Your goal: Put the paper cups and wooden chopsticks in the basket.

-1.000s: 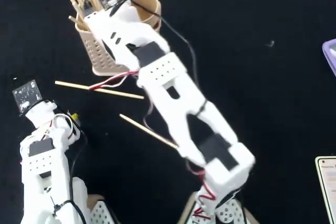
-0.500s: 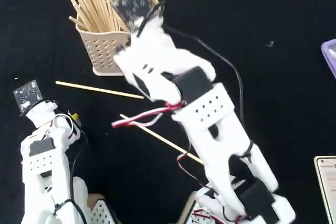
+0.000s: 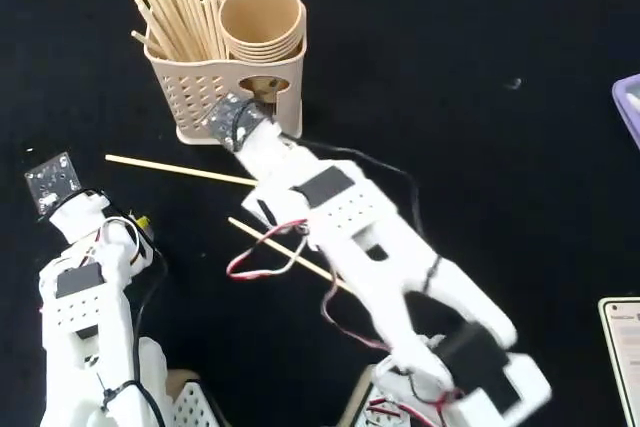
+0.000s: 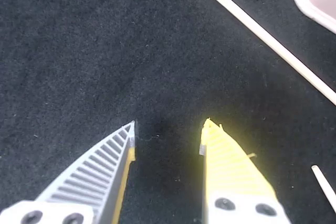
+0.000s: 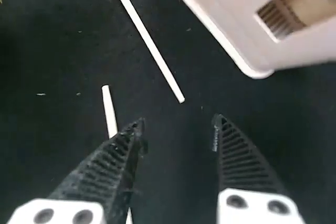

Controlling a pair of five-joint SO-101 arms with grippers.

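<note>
A beige slotted basket (image 3: 200,87) stands at the back left, with a bundle of wooden chopsticks (image 3: 180,12) and a stack of paper cups (image 3: 262,19) in it. Two loose chopsticks lie on the black table, one (image 3: 180,170) in front of the basket and one (image 3: 275,244) nearer, partly under the right arm (image 3: 340,217). My right gripper (image 5: 177,127) is open and empty just in front of the basket (image 5: 236,19), above the ends of both chopsticks (image 5: 144,40) (image 5: 108,111). My left gripper (image 4: 168,129) is open and empty over bare cloth, near a chopstick (image 4: 262,38).
The left arm (image 3: 85,277) stands at the front left. A purple object (image 3: 630,102) shows at the right edge and a white card (image 3: 622,342) at the front right. Open black cloth lies to the right of the basket.
The right arm has drawn back from above the basket and come down in front of it, uncovering the cups. The left arm has not moved.
</note>
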